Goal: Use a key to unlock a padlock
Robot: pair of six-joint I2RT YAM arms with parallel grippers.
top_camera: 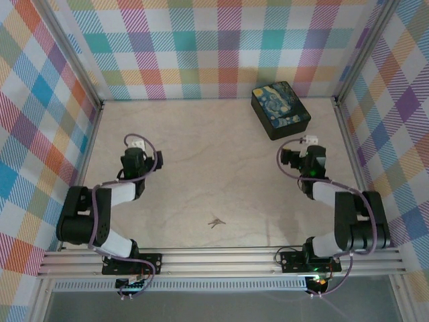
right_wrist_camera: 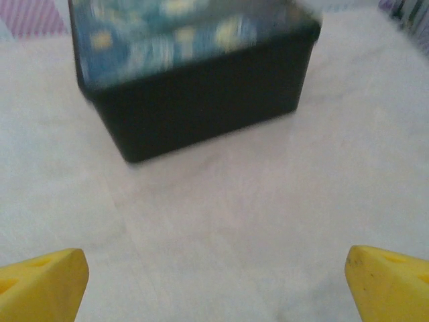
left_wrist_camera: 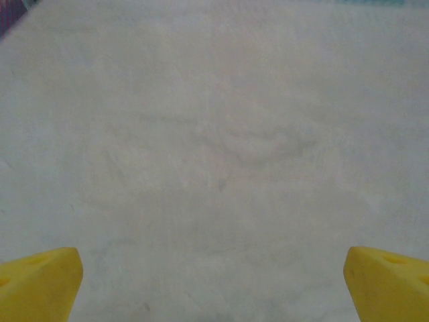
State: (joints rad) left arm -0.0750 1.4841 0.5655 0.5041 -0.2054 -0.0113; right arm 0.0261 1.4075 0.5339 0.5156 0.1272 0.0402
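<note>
The key (top_camera: pixel 216 223), a tiny bunch of thin silver-grey keys, lies flat on the pale table near the front edge, between the two arm bases. The padlock is out of view. My left gripper (top_camera: pixel 137 146) is at mid-left, well behind and left of the key. In the left wrist view it (left_wrist_camera: pixel 214 288) stands open, its yellow fingertips (left_wrist_camera: pixel 40 282) wide apart over bare table. My right gripper (top_camera: pixel 309 145) sits at mid-right, just in front of the black box. In the right wrist view it (right_wrist_camera: pixel 214 285) is open with nothing between its fingertips (right_wrist_camera: pixel 389 282).
A black box with a blue-and-yellow painted lid (top_camera: pixel 280 109) stands at the back right, close ahead of the right gripper (right_wrist_camera: pixel 194 87). Checked cloth walls on metal frames (top_camera: pixel 94 134) close in three sides. An aluminium rail (top_camera: pixel 221 258) runs along the front edge.
</note>
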